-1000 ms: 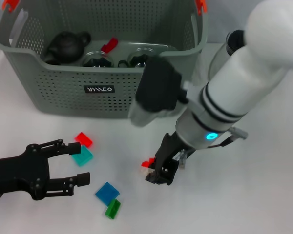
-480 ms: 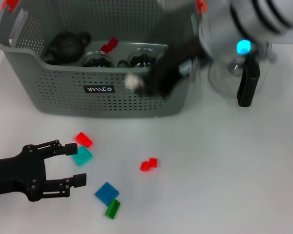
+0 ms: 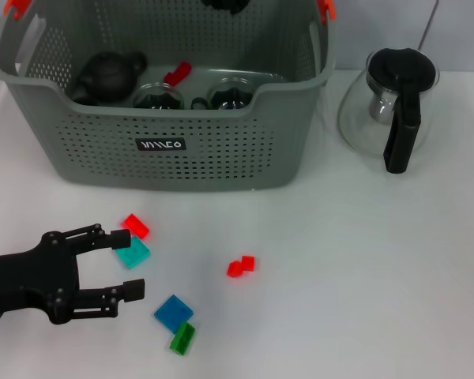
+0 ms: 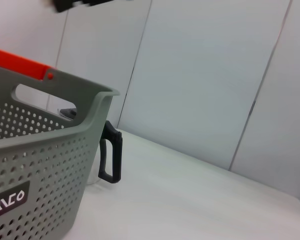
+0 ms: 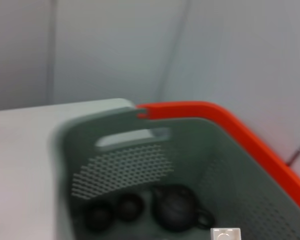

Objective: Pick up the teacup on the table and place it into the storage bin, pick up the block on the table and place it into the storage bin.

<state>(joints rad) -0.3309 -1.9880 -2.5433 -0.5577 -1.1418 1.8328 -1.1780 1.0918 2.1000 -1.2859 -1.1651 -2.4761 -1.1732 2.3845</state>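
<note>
The storage bin (image 3: 166, 150) fills the head view from ten to one o'clock, its black label (image 3: 160, 145) facing us on the near wall and orange-red handle clips (image 3: 325, 9) at the top corners. Down inside it sit a dark teapot (image 3: 107, 75), two dark-lidded glass cups (image 3: 159, 96) side by side, and a red block (image 3: 176, 73) just behind them.

At two o'clock, well clear of the bin, stands a glass carafe (image 3: 389, 106) with a black lid and black handle.

On the white table (image 3: 363, 276), loose blocks lie scattered. A red block (image 3: 135, 227) lies against a teal block (image 3: 132, 253) at about eight o'clock. A blue block (image 3: 173, 312) touches a green block (image 3: 182, 339) at seven. Two small red blocks lie together near the centre, just below it.

The left gripper (image 3: 125, 263) comes in low from eight o'clock, fingers spread wide, the upper fingertip right beside the teal and red blocks, gripping nothing.

The right gripper (image 3: 225, 5) is only a dark blur at twelve o'clock above the bin's far side; whether it is spread or closed I cannot tell. Its wrist view looks down into the bin at the teapot and cups.
</note>
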